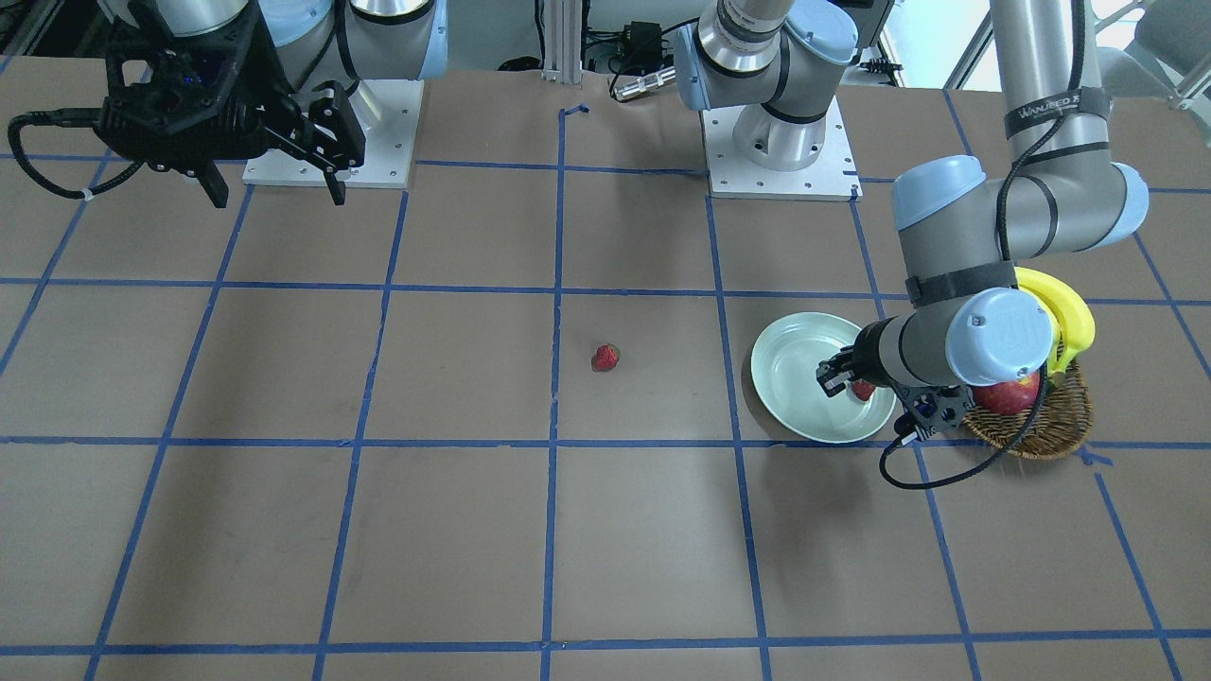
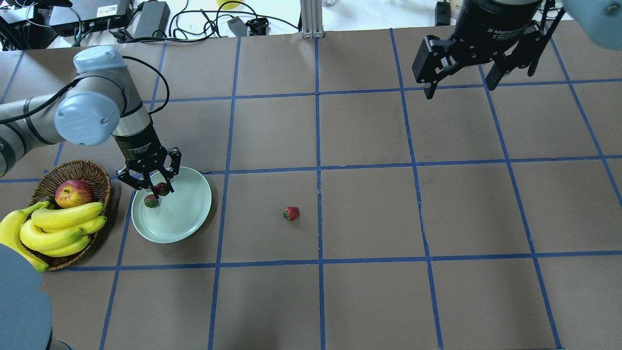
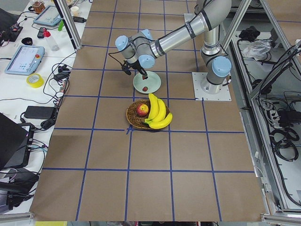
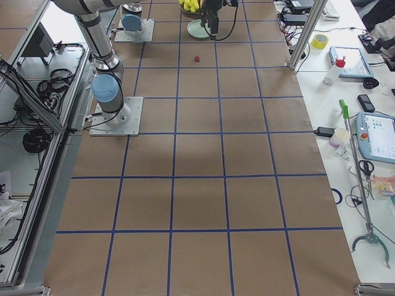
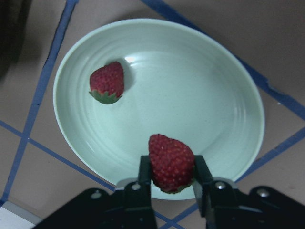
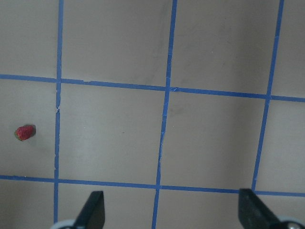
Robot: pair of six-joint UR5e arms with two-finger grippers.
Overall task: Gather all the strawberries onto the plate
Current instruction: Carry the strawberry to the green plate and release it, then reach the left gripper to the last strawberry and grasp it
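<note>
Red strawberry (image 5: 170, 161) clenched in left tool (image 2: 159, 189), just over pale green plate (image 5: 200, 95) at its near rim.
Second strawberry (image 5: 107, 80) lying in plate just beyond tool's tips; third (image 2: 291, 213) out on brown surface (image 2: 369, 291), well apart from it. Right tool (image 2: 460, 90) spread wide, grasping nothing, far off.

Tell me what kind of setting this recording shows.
Likely a robotics lab: a table gridded with blue tape, the left arm and right arm bolted onto it, a side bench holding a teach pendant and tape roll.
</note>
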